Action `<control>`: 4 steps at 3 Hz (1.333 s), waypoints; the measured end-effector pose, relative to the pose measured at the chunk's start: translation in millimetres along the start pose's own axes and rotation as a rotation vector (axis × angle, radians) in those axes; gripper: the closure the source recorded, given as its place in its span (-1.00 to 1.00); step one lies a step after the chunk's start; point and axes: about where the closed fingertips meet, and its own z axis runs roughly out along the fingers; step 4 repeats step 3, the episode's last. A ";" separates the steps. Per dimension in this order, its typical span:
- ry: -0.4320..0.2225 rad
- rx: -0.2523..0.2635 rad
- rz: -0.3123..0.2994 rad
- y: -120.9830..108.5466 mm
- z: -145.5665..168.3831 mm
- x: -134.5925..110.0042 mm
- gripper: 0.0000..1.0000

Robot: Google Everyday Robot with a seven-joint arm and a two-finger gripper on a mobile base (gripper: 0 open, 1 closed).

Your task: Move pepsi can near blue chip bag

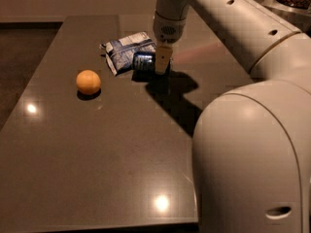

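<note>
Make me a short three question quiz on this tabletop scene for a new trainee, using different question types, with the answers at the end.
1. True or false: the orange ball lies between the pepsi can and the blue chip bag.
2. Where is the gripper? A) over the ball; B) down at the can, on the side away from the ball; C) raised high, far from everything.
3. Fill in: the can lies nearer the ___ than the ball.
Key: 1 false; 2 B; 3 bag.
</note>
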 end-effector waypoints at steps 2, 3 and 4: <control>0.007 0.016 0.001 -6.9 5.1 2.3 -1.00; 0.006 0.016 0.001 -7.2 5.4 2.0 -1.00; 0.006 0.016 0.001 -7.2 5.4 2.0 -1.00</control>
